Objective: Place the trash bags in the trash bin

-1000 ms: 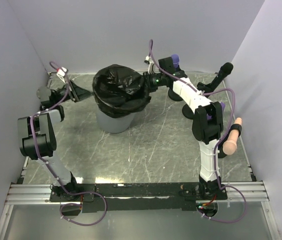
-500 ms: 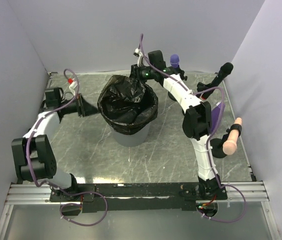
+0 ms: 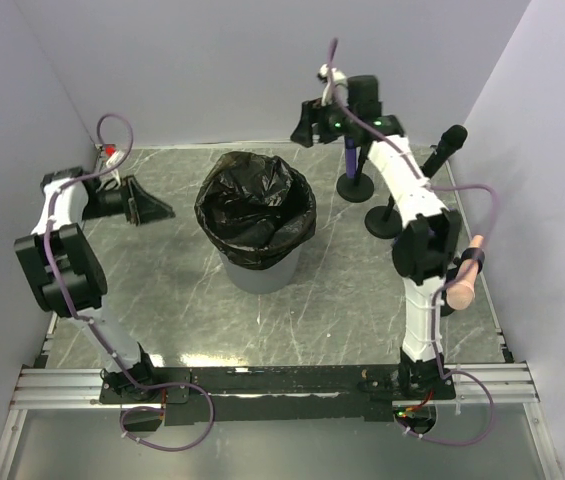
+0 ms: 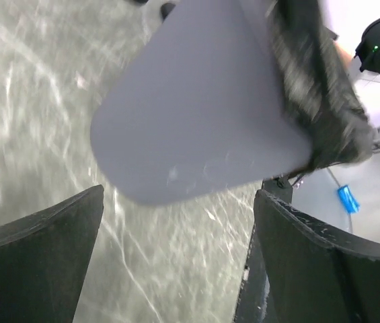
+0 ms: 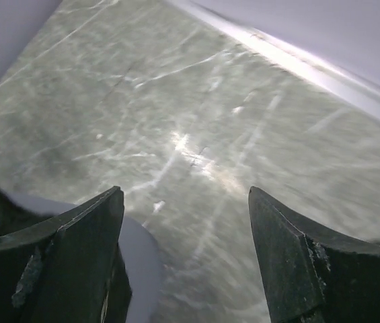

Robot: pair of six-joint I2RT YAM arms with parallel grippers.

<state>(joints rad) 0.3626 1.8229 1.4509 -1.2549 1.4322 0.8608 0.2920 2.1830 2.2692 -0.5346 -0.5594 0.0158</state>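
Note:
The trash bin [image 3: 254, 270], round and light grey, stands upright mid-table. A black trash bag [image 3: 255, 208] lines it, its edge folded over the rim. My left gripper [image 3: 154, 207] is open to the bin's left, well apart from it, with nothing between the fingers. In the left wrist view the left gripper [image 4: 179, 195] faces the bin's grey wall [image 4: 196, 114] and the bag's edge [image 4: 317, 101]. My right gripper [image 3: 305, 124] hangs open behind the bin, empty. In the right wrist view the right gripper [image 5: 184, 192] looks onto bare table, with the bin wall [image 5: 139, 269] by its left finger.
Two black round-based stands [image 3: 350, 183] [image 3: 385, 217] sit at the back right, one bearing a purple handle. A peach handle [image 3: 462, 282] and a black one [image 3: 446, 145] stick out by the right wall. White walls close in three sides.
Both grippers have opened and drawn off the bag's rim: the left back toward the left wall, the right up toward the back. The bin slid right earlier and now stands still.

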